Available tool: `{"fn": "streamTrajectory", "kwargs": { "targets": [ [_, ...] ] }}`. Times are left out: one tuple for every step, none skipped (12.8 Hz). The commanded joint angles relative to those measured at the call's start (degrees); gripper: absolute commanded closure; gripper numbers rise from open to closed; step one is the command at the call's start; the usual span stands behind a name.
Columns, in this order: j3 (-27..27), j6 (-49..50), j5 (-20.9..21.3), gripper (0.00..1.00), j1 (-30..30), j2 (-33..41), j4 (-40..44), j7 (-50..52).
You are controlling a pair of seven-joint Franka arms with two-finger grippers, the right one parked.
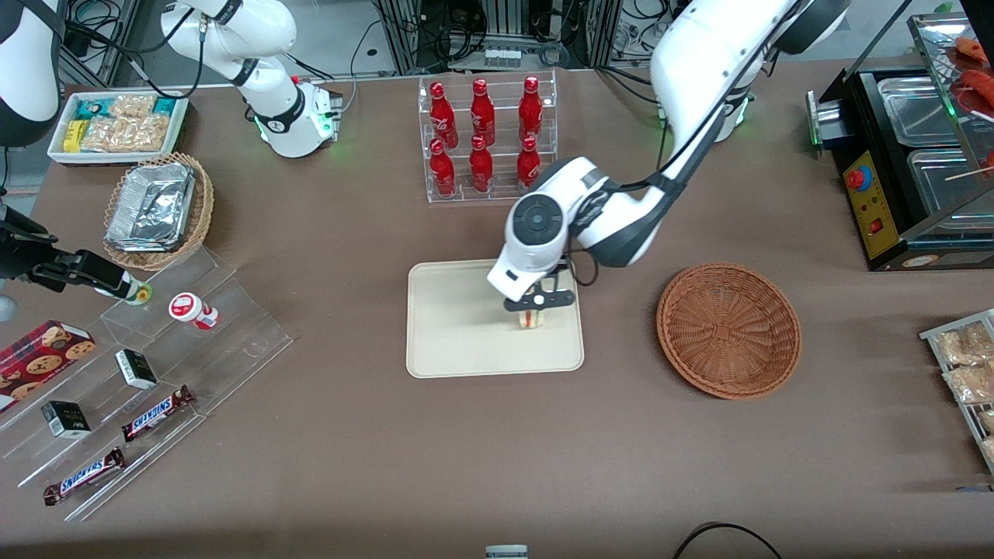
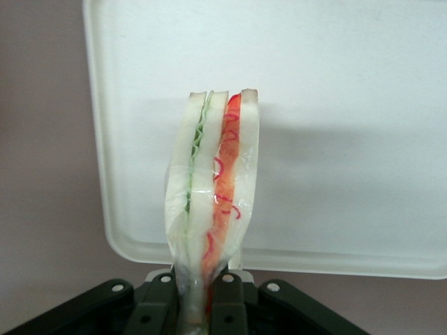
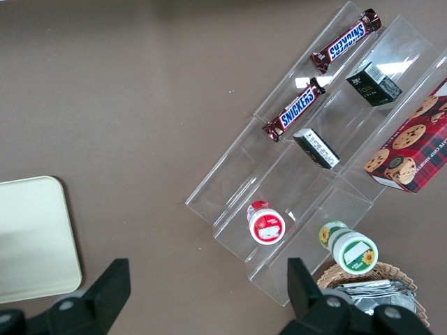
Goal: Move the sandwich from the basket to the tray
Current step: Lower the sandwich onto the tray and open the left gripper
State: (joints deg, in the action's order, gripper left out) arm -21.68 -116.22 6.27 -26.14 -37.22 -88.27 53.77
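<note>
My left gripper (image 1: 533, 304) hangs over the cream tray (image 1: 450, 341), near the tray's edge that faces the basket. It is shut on the sandwich (image 1: 531, 317), a clear-wrapped wedge with green and red filling between pale bread. In the left wrist view the sandwich (image 2: 213, 202) sticks out from between the black fingers (image 2: 228, 307), with the tray (image 2: 349, 105) beneath it. Whether it touches the tray I cannot tell. The reddish-brown wicker basket (image 1: 728, 329) sits beside the tray toward the working arm's end, with nothing in it.
A clear rack of red bottles (image 1: 485, 136) stands farther from the front camera than the tray. Toward the parked arm's end are a tan basket of foil packs (image 1: 158, 210), a white snack bin (image 1: 116, 124) and acrylic steps with Snickers bars (image 1: 155, 411). A black food warmer (image 1: 908, 163) stands at the working arm's end.
</note>
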Motion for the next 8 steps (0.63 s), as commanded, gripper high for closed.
{"fn": "streamTrajectory", "kwargs": {
  "targets": [
    [0.7, 0.9, 1.5, 1.0, -3.1, -6.0, 8.5, 4.7],
    [0.8, 1.0, 1.6, 1.0, -3.8, -7.7, 10.6, 5.7],
    [0.9, 1.0, 1.6, 1.0, -4.5, -8.6, 12.1, 6.1],
    [1.1, 0.9, 1.6, 1.0, -4.6, -8.8, 12.3, 6.2],
    [1.1, 0.9, 1.7, 1.0, -4.6, -9.0, 13.0, 6.2],
    [1.1, 1.0, 2.9, 1.0, -4.8, -9.5, 13.6, 6.2],
    [1.0, 0.9, 5.0, 1.0, -5.0, -10.0, 13.9, 7.0],
    [1.0, 0.8, 5.9, 1.0, -5.1, -10.8, 14.4, 8.4]
  ]
}}
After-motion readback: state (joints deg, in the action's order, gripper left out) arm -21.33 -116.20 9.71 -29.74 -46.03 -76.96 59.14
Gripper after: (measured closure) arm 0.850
